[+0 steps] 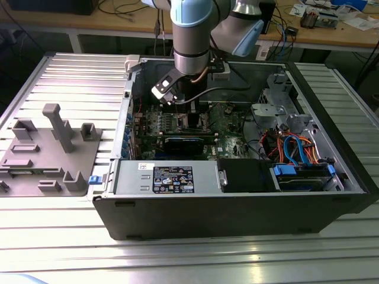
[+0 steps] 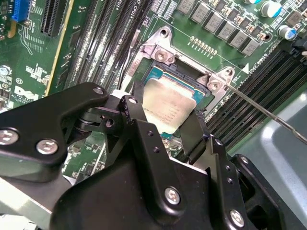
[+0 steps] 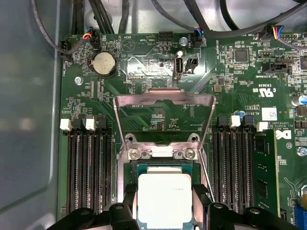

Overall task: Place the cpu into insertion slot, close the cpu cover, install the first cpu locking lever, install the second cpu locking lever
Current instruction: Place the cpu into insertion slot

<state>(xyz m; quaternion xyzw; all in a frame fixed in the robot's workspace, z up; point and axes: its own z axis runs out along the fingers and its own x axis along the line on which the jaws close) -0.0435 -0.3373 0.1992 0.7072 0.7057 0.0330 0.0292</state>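
Gripper: black gripper [image 2: 165,120] straddles the chip; clenched or released, cannot tell.
Chip: small silver-topped square cpu [image 3: 164,194] sits in the silver-rimmed square insertion slot [image 3: 144,167].
Cover: thin silvery cpu cover [image 3: 164,99] stands hinged open.
Surface: open black computer case [image 1: 237,213] on a ribbed metal table [image 1: 177,260].
Room: wooden bench [image 1: 59,21] behind.

Top centre of the exterior view: a thick cylindrical robot arm [image 1: 190,35] in silver-grey metal, with pale blue plastic joint caps [image 1: 246,36]. A dark band [image 1: 190,63] rings its lowest segment. Just below, a black-and-white mounting block [image 1: 165,88] juts toward the exterior view's left, and a black cable [image 1: 231,89] trails toward the exterior view's right. In both wrist views, the matte black gripper [image 2: 165,120] [image 3: 164,201] is built of angular, overlapping plates with rounded pivots. Shiny silver round-headed screws [image 2: 47,146] are set into the plates.
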